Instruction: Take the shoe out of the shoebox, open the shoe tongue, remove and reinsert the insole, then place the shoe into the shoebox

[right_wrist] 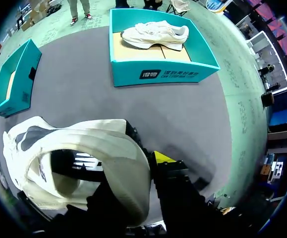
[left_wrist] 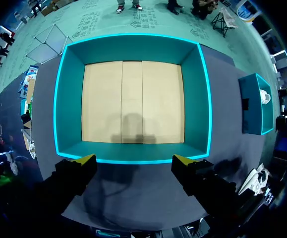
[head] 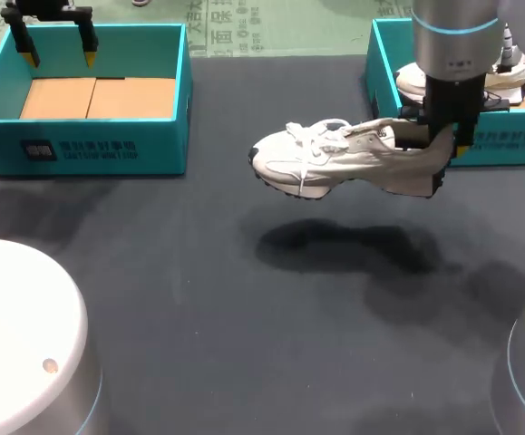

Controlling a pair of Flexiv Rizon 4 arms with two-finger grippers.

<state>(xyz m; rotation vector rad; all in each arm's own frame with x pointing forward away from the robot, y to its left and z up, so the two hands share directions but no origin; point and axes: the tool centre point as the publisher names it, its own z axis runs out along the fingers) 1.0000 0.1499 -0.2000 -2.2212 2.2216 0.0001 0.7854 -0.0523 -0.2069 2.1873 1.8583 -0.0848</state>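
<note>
1. Shoe, white with a dark-edged sole, is held at its heel by our right gripper. One finger is inside the heel opening and the other, with its yellow tip, presses on the outside. The gripper is therefore closed on the heel wall.
2. From this gripper the shoe reaches out sideways toward the side of our left arm. The sole is down and the laces are up, and the toe is the part farthest from the fingers.
3. Under the right gripper and the shoe lies the dark grey table. The shoe does not touch it, and we see its shadow on the surface below.
4. Ahead of the right gripper, a little apart, stands a teal shoebox, open at the top. A second shoe, also white, lies inside it on the cardboard bottom.
5. Our left gripper is well apart from the held shoe, on the other side of the table. Its two fingers stand wide from each other with nothing between them, so this gripper is open.
6. Below and just ahead of the left gripper is the other shoebox, also teal and open. The yellow fingertips hang above one of its long walls without touching it.
7. Farther ahead of these fingers, inside that box, we see the cardboard floor, and the shadow of the gripper falls on it.
</note>
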